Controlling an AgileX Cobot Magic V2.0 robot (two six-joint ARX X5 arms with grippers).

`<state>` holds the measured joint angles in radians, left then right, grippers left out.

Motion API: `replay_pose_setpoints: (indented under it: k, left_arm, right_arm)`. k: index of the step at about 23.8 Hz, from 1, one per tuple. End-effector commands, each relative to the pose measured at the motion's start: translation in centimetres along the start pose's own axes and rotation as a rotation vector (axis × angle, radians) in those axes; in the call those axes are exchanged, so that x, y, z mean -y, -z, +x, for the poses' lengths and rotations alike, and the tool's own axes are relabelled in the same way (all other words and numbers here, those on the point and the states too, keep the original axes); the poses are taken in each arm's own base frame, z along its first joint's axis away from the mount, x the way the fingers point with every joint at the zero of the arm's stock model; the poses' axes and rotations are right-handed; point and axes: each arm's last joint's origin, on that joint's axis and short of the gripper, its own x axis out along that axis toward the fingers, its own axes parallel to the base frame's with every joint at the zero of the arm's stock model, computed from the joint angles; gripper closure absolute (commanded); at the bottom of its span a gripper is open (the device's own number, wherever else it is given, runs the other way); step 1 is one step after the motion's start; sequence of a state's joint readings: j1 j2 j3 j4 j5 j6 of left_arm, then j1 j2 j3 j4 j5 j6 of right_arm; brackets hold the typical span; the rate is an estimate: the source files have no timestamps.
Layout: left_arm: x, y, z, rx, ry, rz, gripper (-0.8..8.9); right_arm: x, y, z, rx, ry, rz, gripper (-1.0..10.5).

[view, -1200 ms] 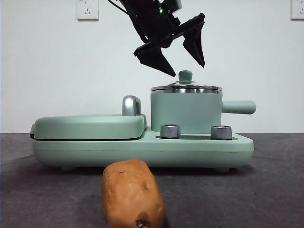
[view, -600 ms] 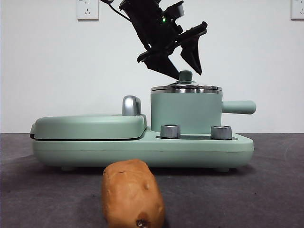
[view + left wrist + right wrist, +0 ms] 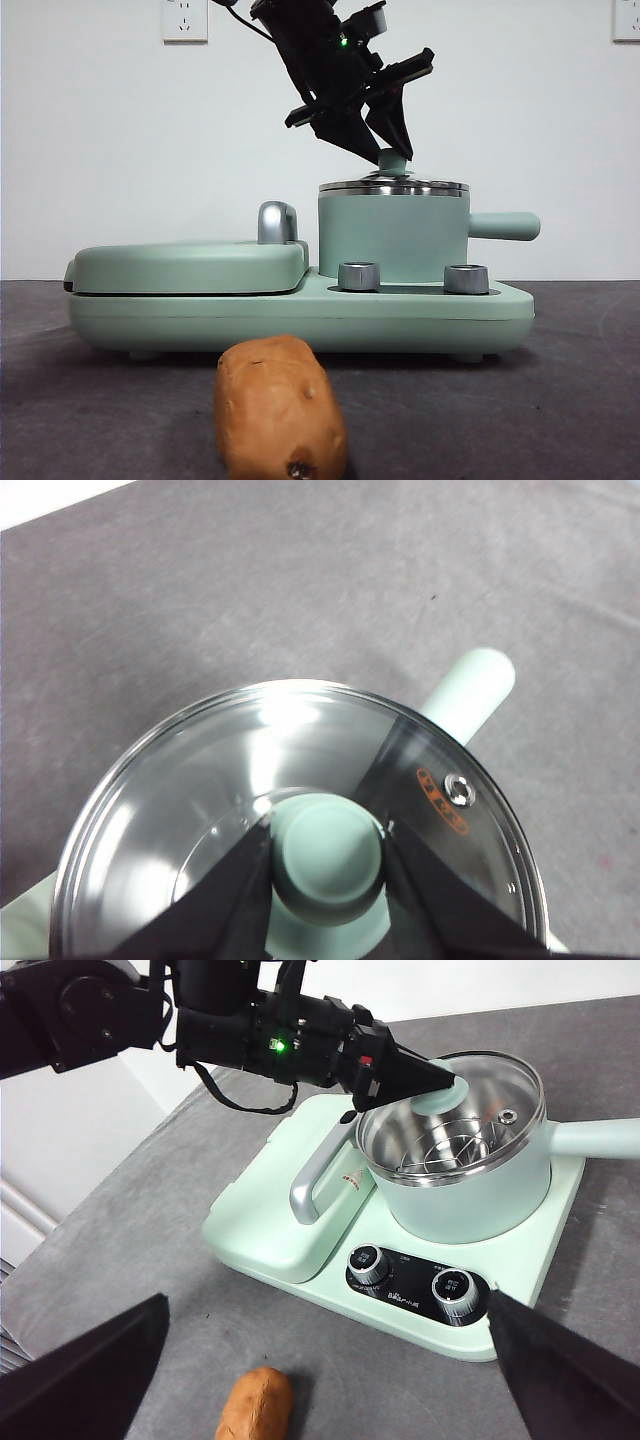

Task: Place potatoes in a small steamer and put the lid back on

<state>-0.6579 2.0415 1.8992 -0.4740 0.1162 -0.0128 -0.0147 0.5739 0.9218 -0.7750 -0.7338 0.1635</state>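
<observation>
Potato point(image 3: 281, 407), oblong with dimpled orange-brown skin and a dark spot at its near end, lies on the dark grey matte counter point(image 3: 560, 400) in front of the appliance, well apart from the pot. The small steamer point(image 3: 392, 238), a mint green cylinder with a polished steel rim and a stubby straight side handle point(image 3: 505, 226), sits on the mint base point(image 3: 300, 315) beside the flat hinged griddle point(image 3: 188, 266) with its curved chrome handle point(image 3: 276, 222). Two ribbed metal dials point(image 3: 359, 277) stand at the front of the base. The lid point(image 3: 200, 810), round and clear with a shiny steel edge and a small steam vent point(image 3: 460, 790), rests on the pot; a wire rack point(image 3: 450, 1152) shows through it. The left end effector point(image 3: 325, 865) reaches down over the pot, its black wedge-shaped jaws pinching the smooth rounded green knob point(image 3: 328, 852) from both sides. The right end effector point(image 3: 320, 1380) hangs high above the counter with its jaws spread wide, holding nothing.
</observation>
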Motion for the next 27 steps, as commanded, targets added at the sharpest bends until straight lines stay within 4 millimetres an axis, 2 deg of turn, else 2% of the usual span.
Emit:
replay_pose_setpoints:
  k: [1, 5, 9, 15, 22, 27]
  left_arm:
    - [0.7, -2.2, -2.8, 0.068, -0.005, 0.049, 8.09]
    - [1.0, -3.3, -6.6, 0.089, -0.01, 0.079, 8.09]
    - [0.4, -4.2, -10.6, 0.13, -0.034, 0.083, 8.09]
    - [-1.6, -4.5, -15.9, 0.145, -0.097, 0.048, 8.09]
    - [-4.0, -4.0, -18.4, 0.116, -0.164, 0.003, 8.09]
    - [-6.3, -3.4, -19.2, 0.081, -0.22, -0.043, 8.09]
  right_arm:
    - [-0.2, -0.4, -0.2, 0.011, -0.005, -0.002, 4.4]
    - [-0.2, -0.3, -0.1, 0.0, -0.002, 0.004, 4.4]
    - [-0.1, 0.3, 0.2, -0.067, -0.012, 0.043, 4.6]
    - [-0.4, 0.0, 2.5, -0.238, -0.018, 0.087, 4.6]
    - [-1.9, 0.3, 6.4, -0.423, -0.007, 0.09, 4.6]
    - [-4.0, 2.3, 10.5, -0.604, 0.044, 0.035, 4.6]
